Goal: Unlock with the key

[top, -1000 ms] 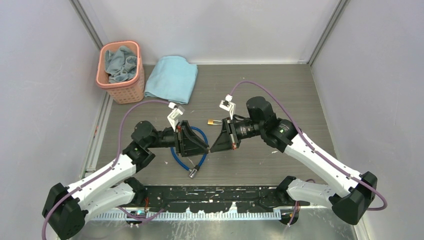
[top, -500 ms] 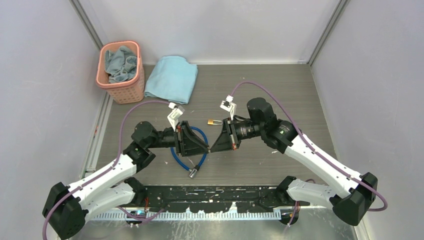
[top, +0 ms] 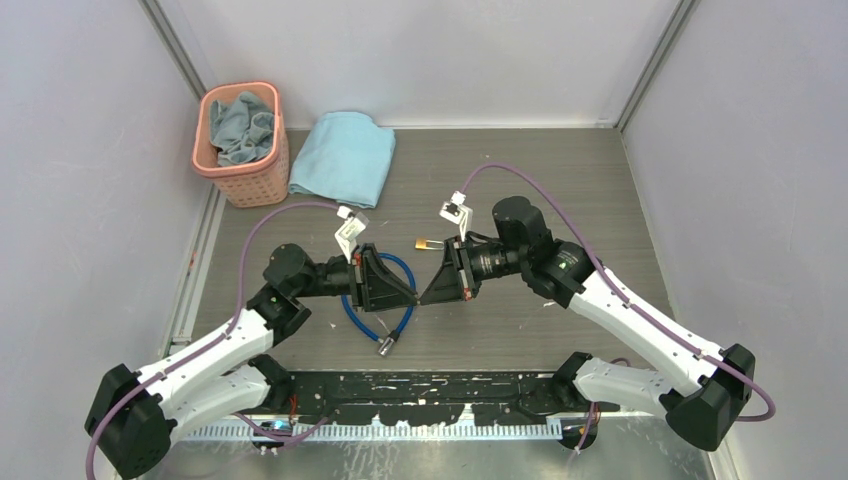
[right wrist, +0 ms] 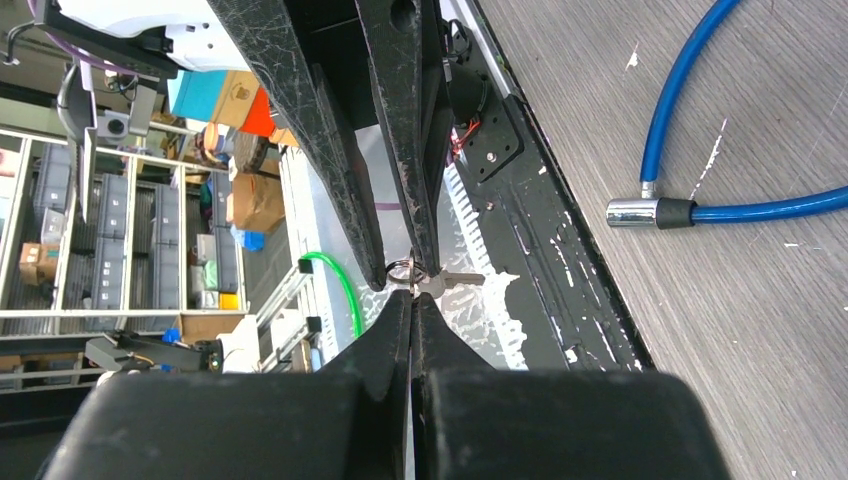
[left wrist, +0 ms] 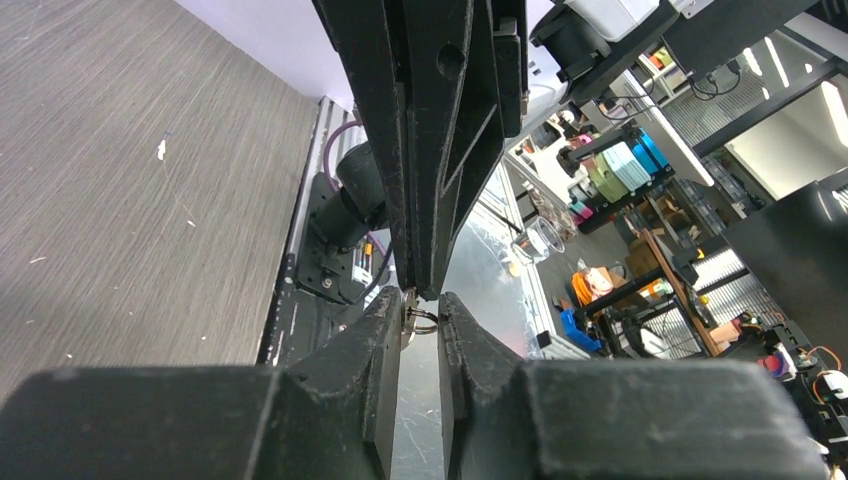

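Above the table, my two grippers meet tip to tip. My right gripper [top: 423,297] [right wrist: 412,296] is shut on the head of the small silvery key [right wrist: 447,281]; the blade sticks out sideways. The key's wire ring [left wrist: 426,319] lies between the fingers of my left gripper [top: 412,297] [left wrist: 421,305]. Those jaws stand narrowly apart around the ring. The brass padlock [top: 427,243] lies on the table behind the grippers, apart from both. A blue cable [top: 352,310] [right wrist: 680,90] loops under the left gripper, and its silver end [top: 385,347] [right wrist: 632,212] points toward the near edge.
A pink basket [top: 240,143] holding a cloth stands at the back left. A folded light-blue towel [top: 343,158] lies beside it. A black mounting rail [top: 430,385] runs along the table's near edge between the arm bases.
The left gripper's jaws have narrowed around the key's ring. Both arms have stayed almost still, tips together.
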